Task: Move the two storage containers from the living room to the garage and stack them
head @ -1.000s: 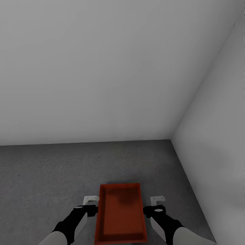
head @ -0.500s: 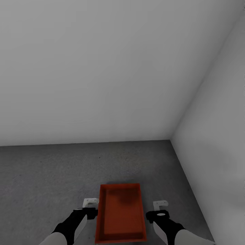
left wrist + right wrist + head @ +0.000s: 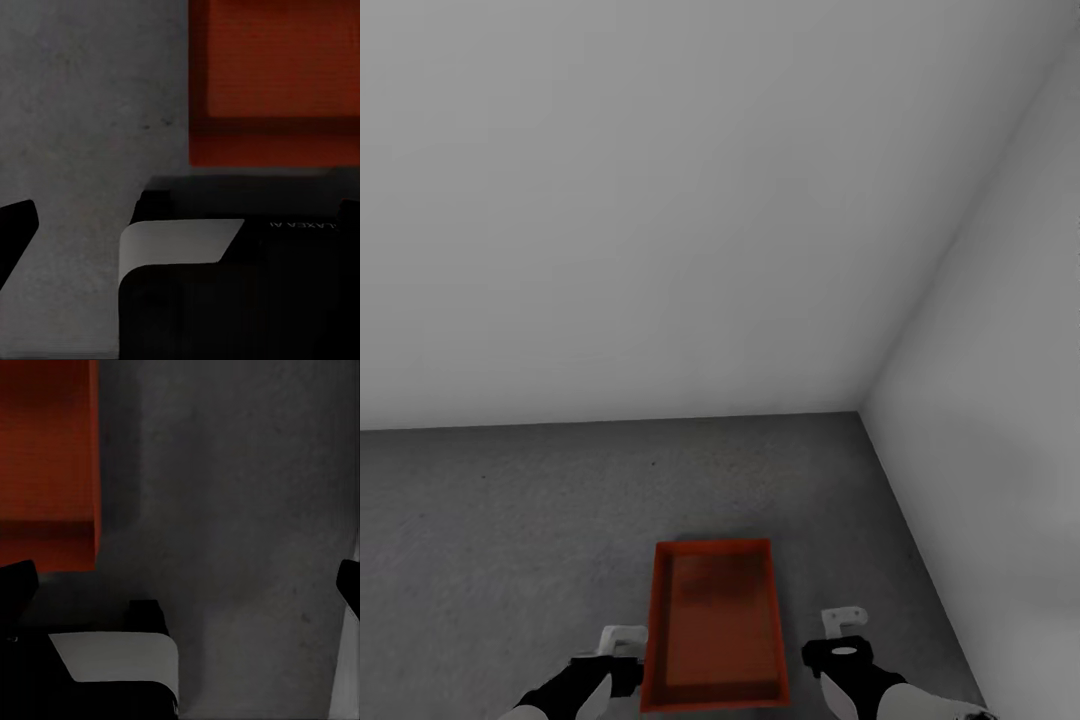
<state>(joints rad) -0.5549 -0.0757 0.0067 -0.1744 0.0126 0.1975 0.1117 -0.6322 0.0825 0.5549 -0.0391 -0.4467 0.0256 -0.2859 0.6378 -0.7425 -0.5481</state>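
Storage container [image 3: 715, 625]: one orange-red open bin, flat on the dark speckled concrete floor [image 3: 510, 520] near the corner of two grey-white walls [image 3: 660, 200]. Left tool [image 3: 622, 640]: just beside the bin's left wall, apart from it, holding nothing; its opening cannot be told. Right tool [image 3: 843, 622]: off the bin's right wall, fingers spread, empty.

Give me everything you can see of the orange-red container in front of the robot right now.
The storage container is an orange-red rectangular bin with low plain walls, a flat, finely ribbed bottom, no lid and nothing inside. It sits level on the dark grey floor, long side pointing away from the robot, near the room's corner. The left gripper and right gripper flank it, both clear of its walls.
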